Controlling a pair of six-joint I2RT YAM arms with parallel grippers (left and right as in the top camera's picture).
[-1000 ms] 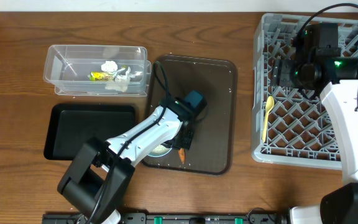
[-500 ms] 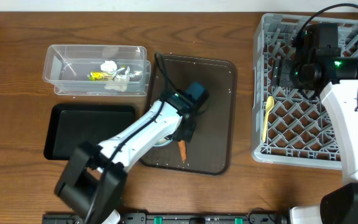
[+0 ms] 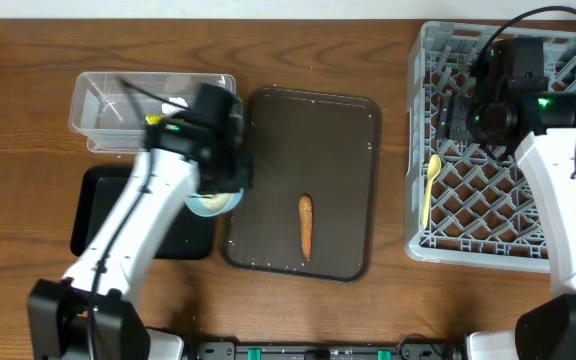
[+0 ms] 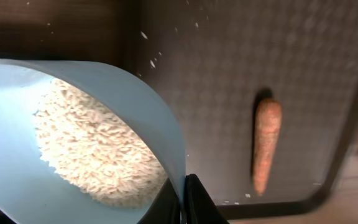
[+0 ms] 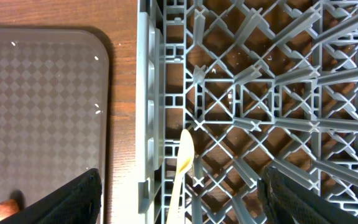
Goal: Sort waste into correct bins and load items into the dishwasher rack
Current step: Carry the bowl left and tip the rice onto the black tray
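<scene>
Table [image 3: 28, 60], left claw [image 4: 182, 200] on rice bowl [image 4: 166, 134]

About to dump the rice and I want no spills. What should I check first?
1. Left tool grip on light blue bowl: ok, shut on rim.
2. Rice contained: ok, heaped inside tilted bowl.
3. Bowl fully over black tray: not ok, only at its right edge.
4. Carrot out of the way: ok, lying on brown serving tray.
5. Right tool clear: ok, open over dishwasher rack.
</scene>
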